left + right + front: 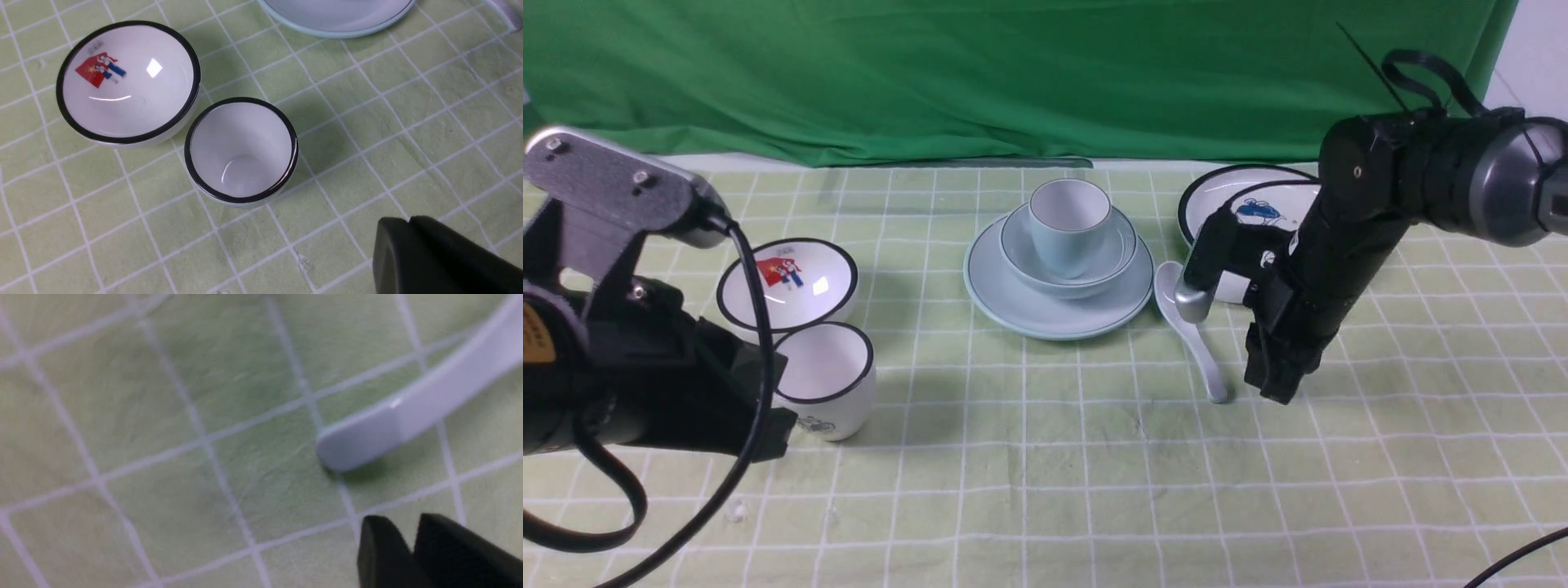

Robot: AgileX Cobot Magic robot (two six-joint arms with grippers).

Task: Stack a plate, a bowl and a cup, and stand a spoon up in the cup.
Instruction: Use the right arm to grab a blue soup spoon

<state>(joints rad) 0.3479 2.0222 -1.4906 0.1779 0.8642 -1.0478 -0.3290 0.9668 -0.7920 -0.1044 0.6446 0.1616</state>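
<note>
Landmark: the plate (992,294). The bowl (1027,269) sits in it, the cup (1072,237) stands upright in the bowl, mouth up; 3 pieces stacked. Pale spoon on the cloth (1029,490), just right of the plate: 1 spoon (1196,347), scoop at the far end beside the plate rim, handle running nearer and slightly right. The silvery end right of the plate over the spoon, pointing left and nearer, is part of the right gripper's camera mount. Right jaws: slightly spread at the tips, a narrow gap. Left gripper (402,222): pressed together, nothing between, nearer and left of the plate.
</note>
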